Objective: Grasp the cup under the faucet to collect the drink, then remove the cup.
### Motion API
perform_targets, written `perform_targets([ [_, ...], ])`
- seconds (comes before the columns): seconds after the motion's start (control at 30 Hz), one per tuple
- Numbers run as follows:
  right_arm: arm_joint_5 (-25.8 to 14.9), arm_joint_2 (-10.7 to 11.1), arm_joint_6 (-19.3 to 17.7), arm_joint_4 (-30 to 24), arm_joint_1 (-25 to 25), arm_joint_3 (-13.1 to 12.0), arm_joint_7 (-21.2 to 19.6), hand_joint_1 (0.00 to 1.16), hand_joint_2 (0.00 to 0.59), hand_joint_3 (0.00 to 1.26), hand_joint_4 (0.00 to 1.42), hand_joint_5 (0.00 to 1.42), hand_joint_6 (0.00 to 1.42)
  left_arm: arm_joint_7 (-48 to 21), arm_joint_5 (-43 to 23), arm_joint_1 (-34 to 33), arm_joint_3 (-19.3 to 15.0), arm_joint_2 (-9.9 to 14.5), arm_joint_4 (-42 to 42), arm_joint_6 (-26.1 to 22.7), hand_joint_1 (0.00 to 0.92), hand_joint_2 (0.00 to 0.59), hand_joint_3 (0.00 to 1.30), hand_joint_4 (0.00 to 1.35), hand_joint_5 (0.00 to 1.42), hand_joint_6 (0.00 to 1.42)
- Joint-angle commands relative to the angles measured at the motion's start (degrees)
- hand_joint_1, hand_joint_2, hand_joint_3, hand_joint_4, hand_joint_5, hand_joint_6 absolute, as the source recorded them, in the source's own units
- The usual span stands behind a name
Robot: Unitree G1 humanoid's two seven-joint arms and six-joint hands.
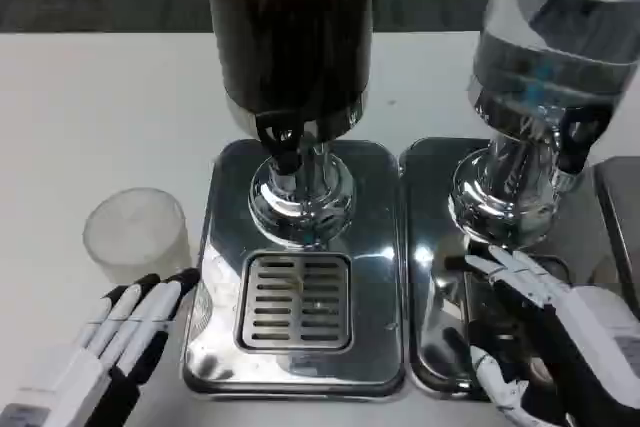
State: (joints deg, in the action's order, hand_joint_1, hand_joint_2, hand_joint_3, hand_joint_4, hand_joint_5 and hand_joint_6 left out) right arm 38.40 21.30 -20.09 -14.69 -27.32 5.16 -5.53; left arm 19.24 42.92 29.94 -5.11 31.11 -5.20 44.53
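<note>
A clear frosted plastic cup stands upright on the white table, left of the dark drink dispenser. The dispenser's black faucet hangs over a slotted drip grate on its chrome base. My left hand lies at the lower left, just below the cup, fingers stretched toward it and holding nothing. My right hand hovers over the right dispenser's tray with its fingers spread, empty.
A second dispenser with clear liquid stands at right on its own chrome base, black tap facing me. A grey object's edge shows at far right. Bare white table stretches to the left and behind.
</note>
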Motion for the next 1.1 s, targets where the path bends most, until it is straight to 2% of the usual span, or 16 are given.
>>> perform_targets([
  [0.03,-1.2,0.0,-0.1,-0.1,-0.2,-0.5,-0.3,0.51,0.574,0.21,0.1,0.08,0.14,0.4,-1.0,0.2,0.4,0.3,-0.4,-0.2,0.0,0.089,0.0,0.0,0.0,0.0],
  [0.27,-1.4,-0.2,0.0,-0.1,-0.5,-0.4,-0.1,0.51,0.574,0.21,0.11,0.08,0.16,2.0,-1.8,0.4,-0.1,0.2,-1.3,1.3,0.0,0.089,0.0,0.0,0.0,0.0],
  [0.5,-2.2,0.3,-0.2,0.2,-0.4,-0.3,0.5,0.51,0.574,0.21,0.11,0.08,0.16,3.9,-4.7,1.9,-1.6,0.4,-2.7,6.1,0.0,0.09,0.0,0.0,0.03,0.0],
  [0.73,-2.5,0.4,0.0,0.4,0.2,0.0,1.4,0.51,0.574,0.21,0.11,0.08,0.16,4.0,-6.3,4.3,-3.7,-0.3,-2.8,6.3,0.0,0.097,0.0,0.0,0.06,0.01],
  [0.87,-2.9,0.5,0.0,0.4,0.2,-0.3,1.8,0.51,0.574,0.22,0.11,0.08,0.16,3.8,-8.3,4.6,-4.3,-1.3,-3.1,5.8,0.0,0.099,0.0,0.0,0.12,0.07],
  [1.1,-3.3,0.7,0.0,0.2,0.2,-0.6,2.0,0.51,0.574,0.22,0.11,0.08,0.16,2.5,-12.2,1.1,-5.2,-2.8,-4.1,2.7,0.0,0.092,0.02,0.0,0.18,0.14],
])
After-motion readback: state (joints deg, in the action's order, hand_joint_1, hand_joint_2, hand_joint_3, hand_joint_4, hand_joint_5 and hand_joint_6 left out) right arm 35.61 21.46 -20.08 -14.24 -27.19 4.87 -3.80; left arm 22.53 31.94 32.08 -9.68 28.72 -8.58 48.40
